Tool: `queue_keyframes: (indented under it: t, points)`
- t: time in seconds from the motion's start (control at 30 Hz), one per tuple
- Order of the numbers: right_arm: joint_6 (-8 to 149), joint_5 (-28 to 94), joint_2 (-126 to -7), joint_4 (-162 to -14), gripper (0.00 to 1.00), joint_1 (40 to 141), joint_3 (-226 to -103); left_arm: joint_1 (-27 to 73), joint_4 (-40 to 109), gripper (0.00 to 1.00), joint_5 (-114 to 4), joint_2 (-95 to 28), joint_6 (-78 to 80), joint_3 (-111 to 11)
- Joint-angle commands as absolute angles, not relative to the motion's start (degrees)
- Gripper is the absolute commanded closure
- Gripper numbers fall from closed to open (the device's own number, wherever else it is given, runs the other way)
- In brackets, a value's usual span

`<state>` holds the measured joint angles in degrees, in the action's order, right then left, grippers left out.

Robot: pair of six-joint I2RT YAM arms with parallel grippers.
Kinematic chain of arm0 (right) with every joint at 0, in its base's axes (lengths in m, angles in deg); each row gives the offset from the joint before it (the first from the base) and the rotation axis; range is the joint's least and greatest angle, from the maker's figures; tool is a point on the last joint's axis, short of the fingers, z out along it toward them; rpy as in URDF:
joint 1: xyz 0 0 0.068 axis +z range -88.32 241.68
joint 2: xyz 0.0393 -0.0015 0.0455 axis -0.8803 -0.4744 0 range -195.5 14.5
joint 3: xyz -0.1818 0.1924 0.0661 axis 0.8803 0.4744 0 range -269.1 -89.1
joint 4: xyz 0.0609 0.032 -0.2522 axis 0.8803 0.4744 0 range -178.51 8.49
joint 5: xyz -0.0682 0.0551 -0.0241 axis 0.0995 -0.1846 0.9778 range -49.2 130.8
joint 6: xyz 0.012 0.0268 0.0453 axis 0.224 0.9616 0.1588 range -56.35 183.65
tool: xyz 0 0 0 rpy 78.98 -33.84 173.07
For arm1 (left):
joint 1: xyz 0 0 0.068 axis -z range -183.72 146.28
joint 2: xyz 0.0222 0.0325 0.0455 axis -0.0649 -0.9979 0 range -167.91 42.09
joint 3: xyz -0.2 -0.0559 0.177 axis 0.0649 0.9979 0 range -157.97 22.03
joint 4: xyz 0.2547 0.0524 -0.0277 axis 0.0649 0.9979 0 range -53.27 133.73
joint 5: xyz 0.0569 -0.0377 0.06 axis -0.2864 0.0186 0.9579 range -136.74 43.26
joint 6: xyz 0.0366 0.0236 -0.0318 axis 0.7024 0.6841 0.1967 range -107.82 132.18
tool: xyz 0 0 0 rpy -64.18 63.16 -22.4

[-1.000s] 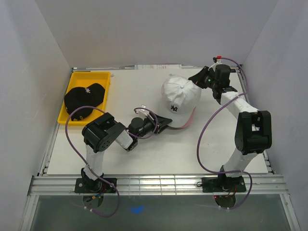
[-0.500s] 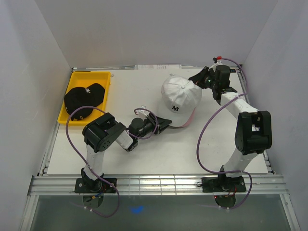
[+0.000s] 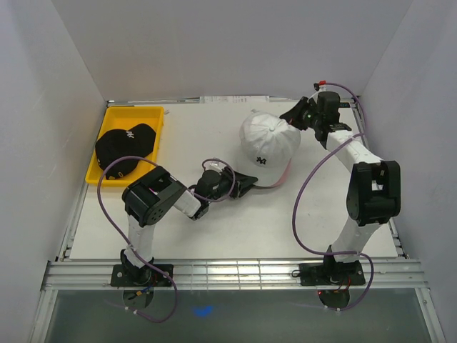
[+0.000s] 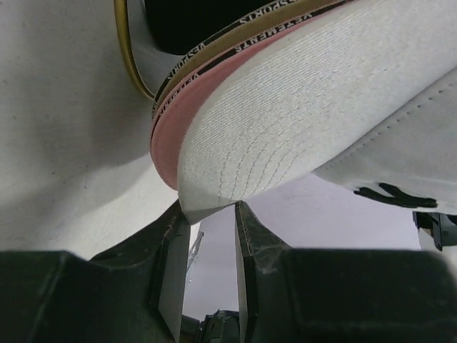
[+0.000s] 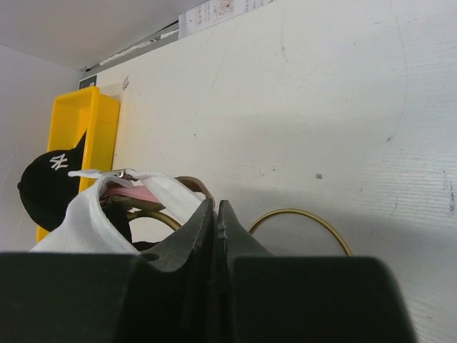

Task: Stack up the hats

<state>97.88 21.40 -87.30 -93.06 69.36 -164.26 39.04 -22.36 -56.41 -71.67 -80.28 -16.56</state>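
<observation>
Left end effector (image 3: pixel 247 182) is narrowed onto the brim tip of the white cap (image 3: pixel 268 139). Both fingers (image 4: pixel 168 239) touch the brim edge, with a gap open behind the tip. Right end effector (image 5: pixel 216 209) is fully closed, jaws pressed together, nothing seen between them. The white cap's rear fabric lies just beside one finger; can't tell if it's pinched.

The white cap sits between the two end effectors, on top of the pink cap (image 4: pixel 168 136), whose brim shows just under the white brim, right above the left fingertips. The gold wire stand (image 5: pixel 307 214) loops just ahead of the right end effector on the tabletop (image 3: pixel 214 221). Black cap (image 3: pixel 125 145) is in the yellow tray (image 3: pixel 133 113), well apart from both end effectors.
</observation>
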Motion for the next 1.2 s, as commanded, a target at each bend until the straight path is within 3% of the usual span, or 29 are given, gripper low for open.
queue_keyframes:
  t: [0.0, 0.47, 0.67, 0.8, 0.93, 1.07, 1.17]
  points:
    - [92.65, 25.77, -93.95, -73.74, 0.92, 70.47, -160.99, 39.34, -4.33, 1.00, -55.53, -73.05, -81.68, -16.81]
    - [92.03, 25.33, -93.35, -73.30, 0.90, 70.47, -160.99, 39.34, 3.86, 1.00, -55.18, -72.53, -81.95, -18.31]
    - [93.09, 24.36, -89.39, -73.30, 0.76, 70.29, -163.54, 39.26, 4.04, 1.00, -55.09, -69.36, -80.19, -17.52]
    - [93.70, 24.01, -86.67, -72.86, 0.58, 69.85, -166.08, 39.34, 5.17, 1.00, -55.70, -67.25, -79.22, -16.82]
    - [93.88, 24.10, -86.66, -70.06, 0.52, 69.76, -171.01, 39.26, 8.78, 0.99, -55.62, -64.44, -78.08, -15.94]
    - [93.88, 24.45, -87.10, -67.59, 0.48, 69.50, -174.53, 39.26, 11.77, 0.87, -56.05, -62.24, -77.20, -15.06]
    - [94.14, 24.54, -86.93, -66.62, 0.46, 69.33, -175.85, 39.26, 14.40, 0.68, -56.23, -60.14, -76.06, -14.18]
